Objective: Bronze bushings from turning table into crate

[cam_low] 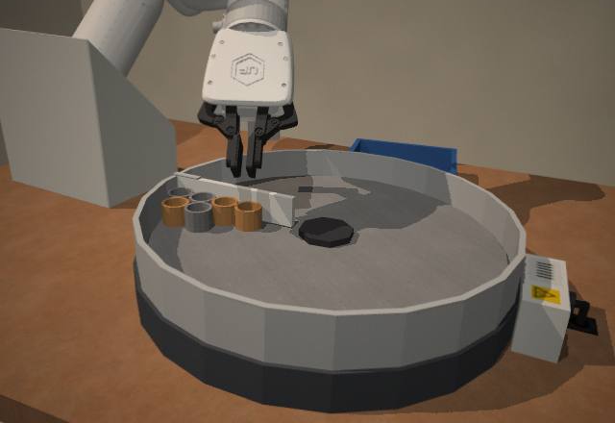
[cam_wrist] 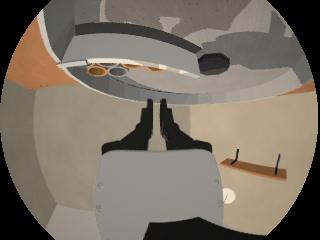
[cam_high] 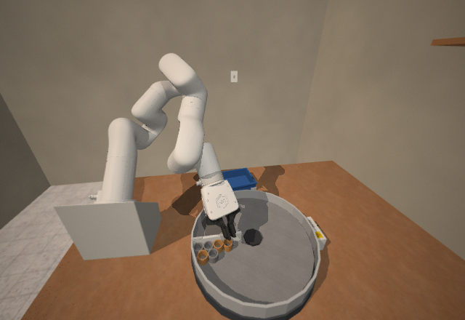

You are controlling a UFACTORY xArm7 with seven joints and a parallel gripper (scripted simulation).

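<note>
There are three bronze bushings: one (cam_low: 173, 211) at the left, one (cam_low: 225, 210) in the middle and one (cam_low: 248, 215) at the right. There are three steel bushings: one (cam_low: 198, 216) in front, and two behind it (cam_low: 180, 192) (cam_low: 202, 196), close to the divider (cam_low: 238, 198). All six stand upright in one tight group on the turning table (cam_low: 347, 264), in the corner between the divider and the rim (cam_low: 317, 331). A black hub (cam_low: 326, 231) sits in the middle of the table.

There is one arm and one gripper (cam_low: 241, 174). Its fingers are pressed nearly together and pinch nothing. It points down, above the divider and behind the bushings, and does not touch them.

There is one blue crate (cam_high: 239, 180). It stands on the counter (cam_high: 375, 233) just behind the table, and no bushing shows in it.

The counter is brown wood. A white box (cam_low: 539, 307) with a yellow label sits against the table at the right. The arm stands on a pale pedestal (cam_high: 108, 230). The walls are beige, with a small white plate (cam_high: 234, 76) and a wooden shelf (cam_high: 447, 41). The floor (cam_high: 26, 226) at the left is pale tile.

The shelf is cut off at the frame edge. In the exterior view the crate is mostly hidden behind the rim. In the wrist view the bushings are small, and I cannot count them all there.
</note>
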